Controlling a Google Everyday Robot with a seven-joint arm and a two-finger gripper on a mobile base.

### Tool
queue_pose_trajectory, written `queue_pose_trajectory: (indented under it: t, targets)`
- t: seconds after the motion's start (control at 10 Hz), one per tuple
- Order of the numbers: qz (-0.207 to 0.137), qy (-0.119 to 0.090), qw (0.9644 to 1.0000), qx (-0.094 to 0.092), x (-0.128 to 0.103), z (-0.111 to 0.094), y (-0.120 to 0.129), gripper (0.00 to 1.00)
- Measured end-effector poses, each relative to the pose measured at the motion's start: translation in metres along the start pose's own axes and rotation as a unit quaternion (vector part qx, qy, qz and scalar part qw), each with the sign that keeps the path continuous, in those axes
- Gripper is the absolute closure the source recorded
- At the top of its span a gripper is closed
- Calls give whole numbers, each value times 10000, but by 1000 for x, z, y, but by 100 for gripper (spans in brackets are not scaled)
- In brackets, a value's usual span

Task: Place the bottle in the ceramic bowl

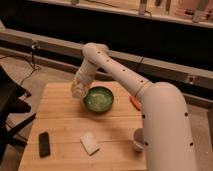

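Observation:
The green ceramic bowl [98,99] sits on the wooden table [60,120], right of its middle at the back. My gripper [78,88] hangs at the end of the white arm, just left of the bowl's rim and well above the table. It is shut on the small pale bottle [76,91], which is held beside the bowl and outside it. The bowl looks empty.
A pale flat block [90,143] lies at the table's front middle. A black phone-like slab [44,144] lies at the front left. A small pale cup [138,140] stands at the right edge, next to the robot's body. An orange object [134,102] lies right of the bowl. A dark chair [10,107] stands to the left.

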Motion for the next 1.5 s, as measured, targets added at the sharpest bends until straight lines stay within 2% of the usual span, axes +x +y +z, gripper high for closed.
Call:
queue_pose_trajectory:
  t: [1.5]
  targets:
    - [147,-77,9996,231,10,-11,21,99]
